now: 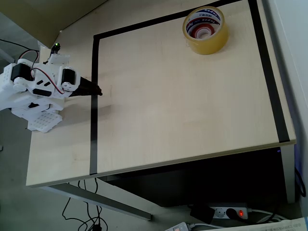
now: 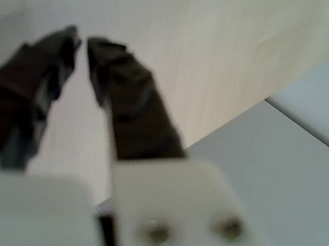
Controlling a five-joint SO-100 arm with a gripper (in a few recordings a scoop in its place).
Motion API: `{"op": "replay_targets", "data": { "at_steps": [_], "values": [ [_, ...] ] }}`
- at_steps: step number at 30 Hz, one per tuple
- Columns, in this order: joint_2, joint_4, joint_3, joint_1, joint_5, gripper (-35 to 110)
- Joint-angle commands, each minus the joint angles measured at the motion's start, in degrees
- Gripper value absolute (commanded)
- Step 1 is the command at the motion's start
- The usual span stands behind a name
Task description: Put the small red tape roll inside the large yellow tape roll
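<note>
The task looks finished, or nearly so: in the overhead view the small red tape roll (image 1: 202, 30) lies inside the core of the large yellow tape roll (image 1: 205, 30), which sits near the far right corner of the bench (image 1: 183, 106). The claw (image 1: 97, 91) is well apart from both, at the left border of the marked area beside the white arm (image 1: 36, 89). In the wrist view its dark, tape-wrapped fingers (image 2: 125, 99) hold nothing and stand narrow, the tips close with a thin gap between them. If any move is left, it is likely only to park the arm; the red ring seems to rest low in the hole, though how flat it lies is hard to tell. The yellow roll is a wide, glossy, translucent ring with a white printed core; the bench is pale, smooth wood grain framed by black tape (image 1: 94, 101).
</note>
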Motion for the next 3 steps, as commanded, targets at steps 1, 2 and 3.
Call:
{"op": "replay_targets", "data": {
  "at_steps": [1,2,3],
  "values": [
    [-0.4,7.1,2.7,-2.6,0.1,0],
    [-0.4,7.1,2.7,-3.0,0.1,0],
    [-0.4,7.1,2.7,-3.1,0.1,0]
  ]
}}
